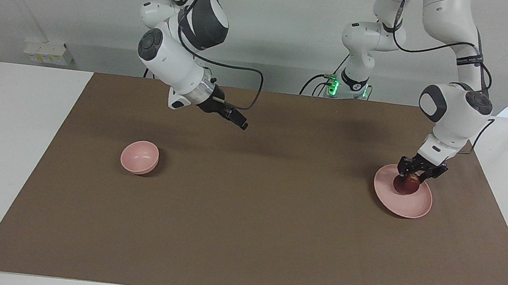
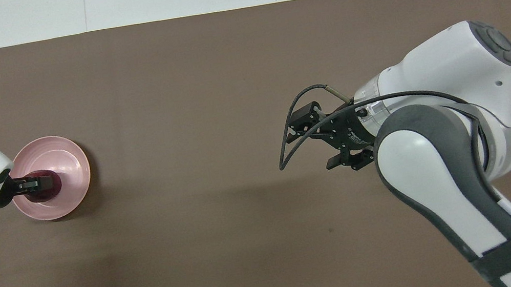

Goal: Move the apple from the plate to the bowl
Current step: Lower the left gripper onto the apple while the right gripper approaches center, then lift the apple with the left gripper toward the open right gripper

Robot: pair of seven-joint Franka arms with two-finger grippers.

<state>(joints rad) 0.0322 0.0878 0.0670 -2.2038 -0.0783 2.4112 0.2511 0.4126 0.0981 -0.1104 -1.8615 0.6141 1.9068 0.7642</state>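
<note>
Now, line by line:
Apple (image 1: 407, 184): small, round, dark red, glossy; on the plate, toward the rim nearer the robots.
Plate (image 1: 412, 206): flat, round, pale pink, low rim; on the brown mat (image 1: 246, 217) at the left arm's end.
Left gripper (image 1: 413, 175): black fingers down on the apple, clamped on either side of it.
Bowl (image 1: 139, 157): small, deep, smooth pink; at the right arm's end, well apart from the plate.
Right gripper (image 1: 242, 123): raised over bare mat, waiting; fingers wide open.
</note>
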